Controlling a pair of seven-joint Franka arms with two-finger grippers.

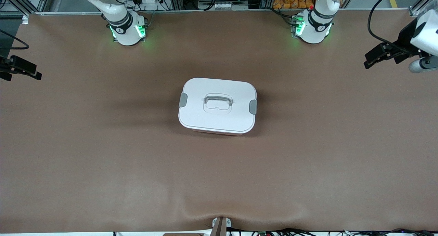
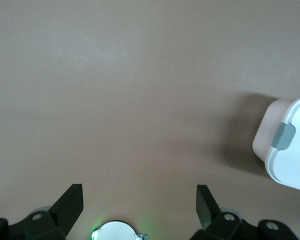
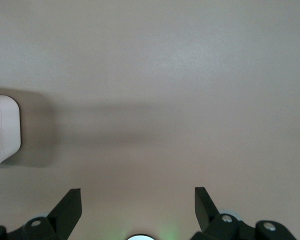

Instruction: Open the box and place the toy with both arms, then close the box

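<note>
A rounded rectangular box (image 1: 217, 106) sits near the middle of a brown counter (image 1: 102, 154), well clear of every edge. Its white lid (image 1: 219, 89) is on and lies flat, with a grey clip (image 1: 183, 100) on the short side toward the right arm's end and another grey clip (image 1: 253, 107) on the short side toward the left arm's end. A recessed handle (image 1: 218, 102) sits in the centre of the lid. A thin strip of the pale pink tub shows under the lid along the side nearest the front camera.

The left gripper (image 2: 140, 200) hangs in the air over bare counter at the left arm's end, close to that edge, its jaws spread wide and holding nothing. In its wrist view one end of the box (image 2: 285, 145) with a clip shows off to the side.

The right gripper (image 3: 138, 200) hangs over bare counter at the right arm's end, close to that edge, jaws also spread wide and empty. Its wrist view catches an end of the box (image 3: 5, 130).

Both arms' white bases, lit green, stand along the counter's edge farthest from the front camera.
</note>
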